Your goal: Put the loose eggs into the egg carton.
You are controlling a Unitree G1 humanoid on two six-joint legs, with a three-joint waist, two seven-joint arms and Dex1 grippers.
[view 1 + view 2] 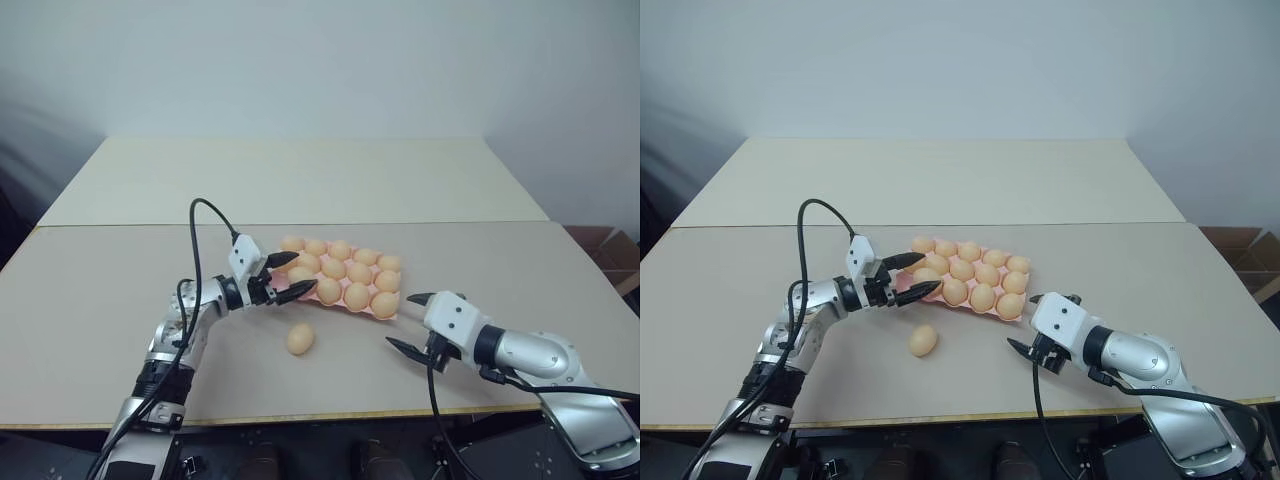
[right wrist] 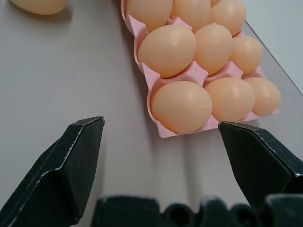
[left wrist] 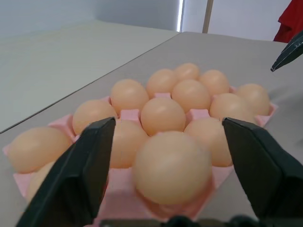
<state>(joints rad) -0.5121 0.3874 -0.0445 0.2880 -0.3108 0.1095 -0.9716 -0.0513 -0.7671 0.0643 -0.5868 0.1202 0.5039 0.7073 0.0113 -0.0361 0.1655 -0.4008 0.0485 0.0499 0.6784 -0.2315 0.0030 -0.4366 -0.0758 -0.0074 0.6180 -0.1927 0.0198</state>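
Currently left gripper jaws wide at egg carton corner, egg between them, apparently seated. Right gripper wide, empty. One loose egg on table.

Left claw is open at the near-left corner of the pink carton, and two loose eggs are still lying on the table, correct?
Not quite. The left claw is open at the carton corner, but just one loose egg lies on the table, as the left eye view shows.

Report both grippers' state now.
Left gripper: jaws open over the egg carton, holding nothing.
Right gripper: jaws open, holding nothing.
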